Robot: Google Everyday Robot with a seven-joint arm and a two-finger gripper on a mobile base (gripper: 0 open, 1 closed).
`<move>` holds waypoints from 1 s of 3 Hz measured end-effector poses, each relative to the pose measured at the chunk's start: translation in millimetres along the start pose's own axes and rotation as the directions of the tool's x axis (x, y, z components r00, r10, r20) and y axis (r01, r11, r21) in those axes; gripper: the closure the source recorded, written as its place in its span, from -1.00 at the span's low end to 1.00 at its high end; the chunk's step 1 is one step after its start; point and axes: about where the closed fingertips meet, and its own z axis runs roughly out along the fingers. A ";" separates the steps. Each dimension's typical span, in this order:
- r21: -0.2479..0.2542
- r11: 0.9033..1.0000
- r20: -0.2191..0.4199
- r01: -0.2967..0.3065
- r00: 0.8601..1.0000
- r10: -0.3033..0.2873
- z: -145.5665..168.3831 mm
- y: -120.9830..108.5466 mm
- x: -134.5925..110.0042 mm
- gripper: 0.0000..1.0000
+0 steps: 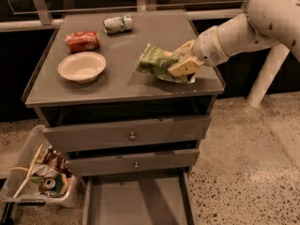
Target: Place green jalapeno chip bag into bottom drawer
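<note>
The green jalapeno chip bag (157, 61) is crinkled light-green foil, held just above the right part of the grey cabinet top (122, 86). My gripper (183, 64) reaches in from the right and is shut on the bag's right end. The bag's left end hangs free and casts a shadow on the top. The bottom drawer (136, 203) is pulled open below the cabinet, showing a flat grey floor with nothing in it.
A white bowl (81, 66), a red crushed can (82, 41) and a green-white crushed can (117, 24) lie on the left part of the top. Two knobbed drawers (132, 136) are shut. A clear bin of trash (40, 179) stands on the floor at the left.
</note>
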 end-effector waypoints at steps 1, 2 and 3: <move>0.016 1.000 0.004 0.002 1.000 -0.002 -19.3 25.4 5.1 1.00; 0.046 0.999 -0.021 0.007 1.000 -0.006 -34.1 55.1 19.8 1.00; 0.077 0.997 -0.063 0.025 0.998 -0.020 -41.5 93.0 37.9 1.00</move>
